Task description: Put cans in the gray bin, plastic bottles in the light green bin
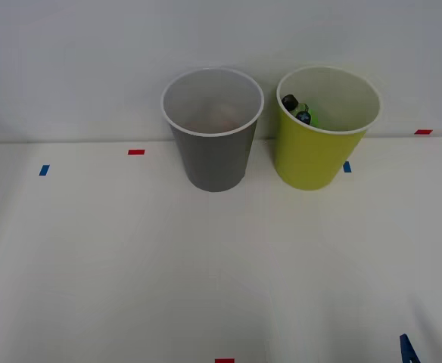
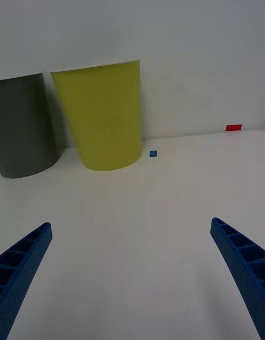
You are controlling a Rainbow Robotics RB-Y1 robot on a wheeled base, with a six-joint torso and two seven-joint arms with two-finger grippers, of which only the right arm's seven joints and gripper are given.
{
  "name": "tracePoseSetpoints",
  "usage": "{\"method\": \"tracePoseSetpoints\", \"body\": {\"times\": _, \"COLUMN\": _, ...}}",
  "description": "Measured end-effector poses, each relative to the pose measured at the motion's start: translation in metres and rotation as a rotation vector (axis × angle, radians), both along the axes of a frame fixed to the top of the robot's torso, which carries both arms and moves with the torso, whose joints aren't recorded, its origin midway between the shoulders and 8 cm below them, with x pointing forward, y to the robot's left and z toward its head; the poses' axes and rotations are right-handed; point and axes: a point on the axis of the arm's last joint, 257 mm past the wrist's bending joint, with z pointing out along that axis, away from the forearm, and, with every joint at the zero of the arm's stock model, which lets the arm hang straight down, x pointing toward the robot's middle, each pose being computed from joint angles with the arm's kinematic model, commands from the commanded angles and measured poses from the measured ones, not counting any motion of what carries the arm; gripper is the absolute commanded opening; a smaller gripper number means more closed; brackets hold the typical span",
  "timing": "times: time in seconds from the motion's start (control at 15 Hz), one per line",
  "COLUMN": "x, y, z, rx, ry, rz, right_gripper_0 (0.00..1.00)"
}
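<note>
A dark gray wall with a white rim is shown by the gray bin (image 1: 215,155). Yellow-green is seen on the light green bin (image 1: 312,155), black caps on the plastic bottles (image 1: 298,110). Ribbed blue marks the right gripper (image 2: 132,274).

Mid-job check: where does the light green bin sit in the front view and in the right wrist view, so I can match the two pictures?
Front view: the light green bin stands upright at the back of the table, right of centre, beside the gray bin.
Right wrist view: its outer wall rises ahead of the open right gripper.
Shared landmark: the small blue tape mark on the table at the bin's base.
</note>
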Motion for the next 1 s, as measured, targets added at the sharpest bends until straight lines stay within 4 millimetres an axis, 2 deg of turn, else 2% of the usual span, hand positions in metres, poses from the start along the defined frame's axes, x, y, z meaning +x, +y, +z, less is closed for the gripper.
{"method": "tracePoseSetpoints", "body": {"times": 1.0, "x": 0.0, "y": 0.0, "z": 0.0, "rx": 0.0, "ry": 0.0, "rz": 0.0, "right_gripper_0": 1.0}}
